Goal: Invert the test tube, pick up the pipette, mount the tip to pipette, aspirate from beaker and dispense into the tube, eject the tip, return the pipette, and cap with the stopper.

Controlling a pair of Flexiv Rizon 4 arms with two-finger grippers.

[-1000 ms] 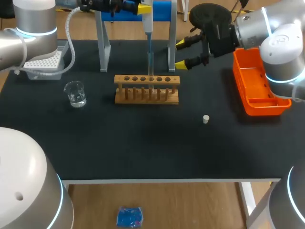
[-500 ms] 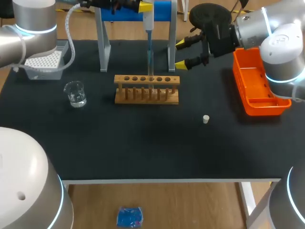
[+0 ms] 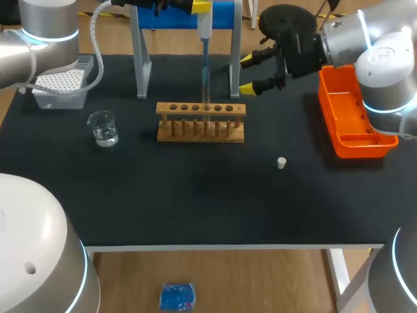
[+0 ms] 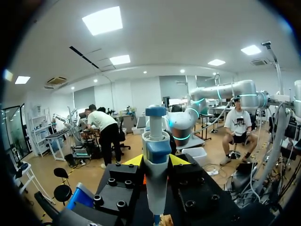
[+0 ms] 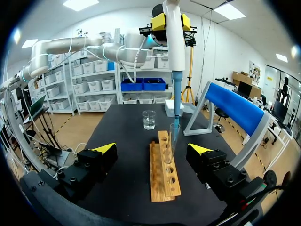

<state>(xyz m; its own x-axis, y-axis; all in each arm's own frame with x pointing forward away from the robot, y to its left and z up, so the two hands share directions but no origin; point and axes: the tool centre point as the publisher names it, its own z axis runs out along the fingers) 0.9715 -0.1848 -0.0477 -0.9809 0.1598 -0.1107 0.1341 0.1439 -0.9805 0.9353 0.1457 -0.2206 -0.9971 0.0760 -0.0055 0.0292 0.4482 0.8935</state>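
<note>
Dispensing, I judge — the left end effector (image 4: 156,160) clamps the white-and-blue pipette (image 3: 203,29), tip inside the glass test tube (image 3: 206,98) in the wooden rack (image 3: 201,122); the right end effector (image 3: 247,74) hangs open nearby. Remaining: eject, return, cap — the small white stopper (image 3: 281,163) lies on the bench (image 3: 195,202).

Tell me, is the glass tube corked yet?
Not yet: the tube stands open in the rack; the white stopper lies apart on the table.
</note>
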